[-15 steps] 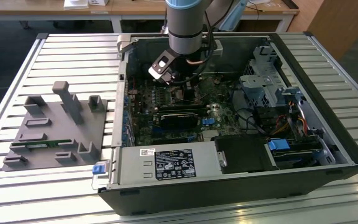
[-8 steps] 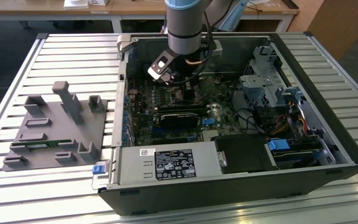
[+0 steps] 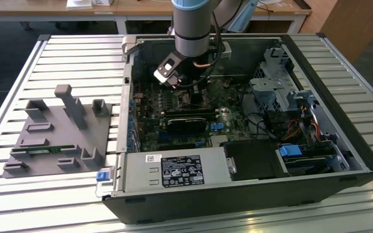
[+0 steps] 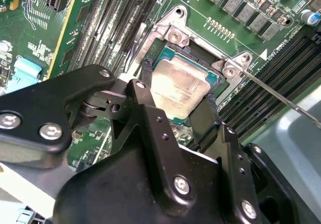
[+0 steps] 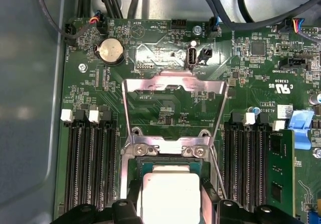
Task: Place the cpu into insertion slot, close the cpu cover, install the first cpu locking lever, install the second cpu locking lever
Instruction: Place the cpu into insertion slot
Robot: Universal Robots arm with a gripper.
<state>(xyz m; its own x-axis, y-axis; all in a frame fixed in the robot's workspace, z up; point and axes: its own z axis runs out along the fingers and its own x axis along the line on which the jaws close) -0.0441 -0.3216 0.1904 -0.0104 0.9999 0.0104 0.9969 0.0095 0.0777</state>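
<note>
The cpu (image 4: 180, 86) (image 5: 170, 194), a dull silver square chip, sits level in the insertion slot (image 5: 165, 162) (image 4: 158, 53) on the green motherboard. My gripper (image 4: 178, 93) (image 5: 170, 199) (image 3: 178, 89) is straight above it, open around the cpu, with a black finger (image 4: 145, 81) beside each of two opposite edges, not gripping it. The cpu cover (image 5: 150, 85), a silver window frame, stands swung up and back on its hinge. A thin wire locking lever (image 4: 281, 98) (image 5: 214, 158) sticks out beside the socket, unlatched.
Long black memory slots (image 5: 90, 163) (image 5: 246, 158) flank the socket on both sides. The open PC case (image 3: 316, 73) walls in the arm, with cables and drive cages at the exterior view's right. A grey fixture block (image 3: 57, 131) stands on the slatted table at the exterior view's left.
</note>
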